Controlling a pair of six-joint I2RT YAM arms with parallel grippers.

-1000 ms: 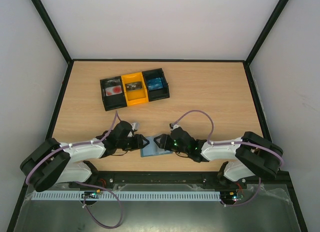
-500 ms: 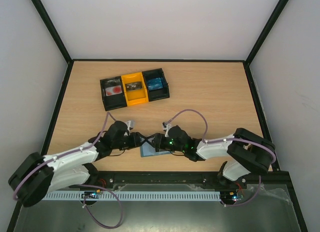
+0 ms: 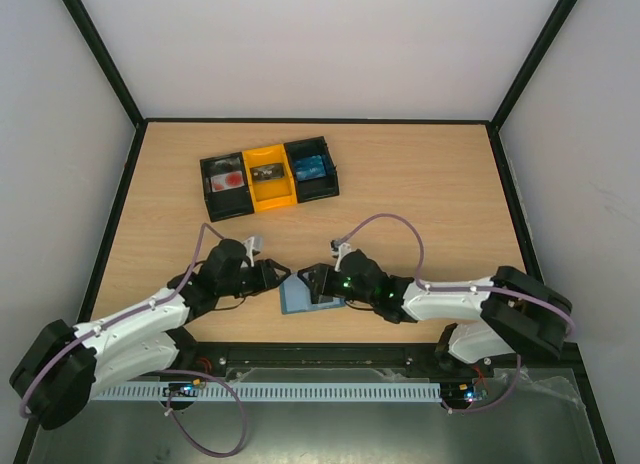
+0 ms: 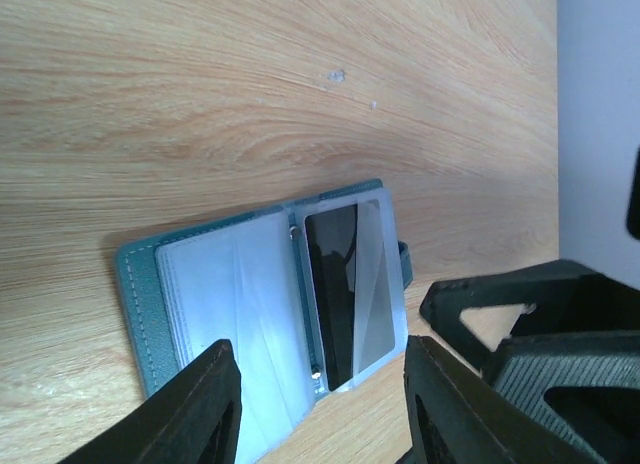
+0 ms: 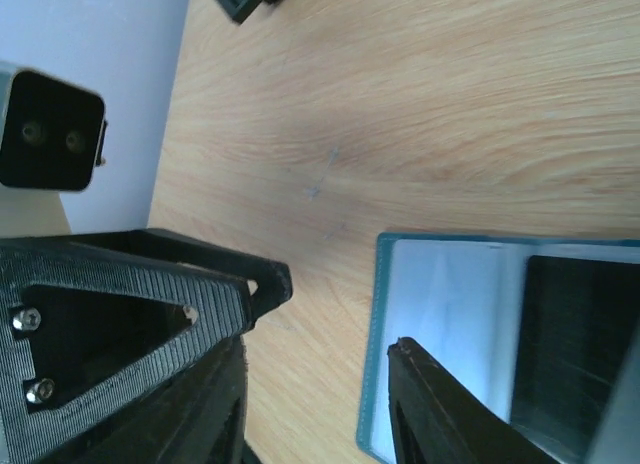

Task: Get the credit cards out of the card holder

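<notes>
Held higher than a second ago, the left arm [image 3: 140, 319] leaves more of the card holder [image 3: 300, 298] showing. We see the table [image 3: 420, 184], with the three-compartment tray [image 3: 272, 201] well beyond the card holder. The left gripper [image 4: 318, 356] and right gripper [image 5: 340, 314] flank the holder, fingers apart, the right held above its edge. A dark credit card [image 4: 333, 284] sits in its sleeve.

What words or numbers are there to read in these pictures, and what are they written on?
No text can be read in any view.
Blue credit card in the tray: white print, too small to read.
Red-marked card and middle card beside it: only blurred marks.
Dark card in the card holder: no print shows.
</notes>
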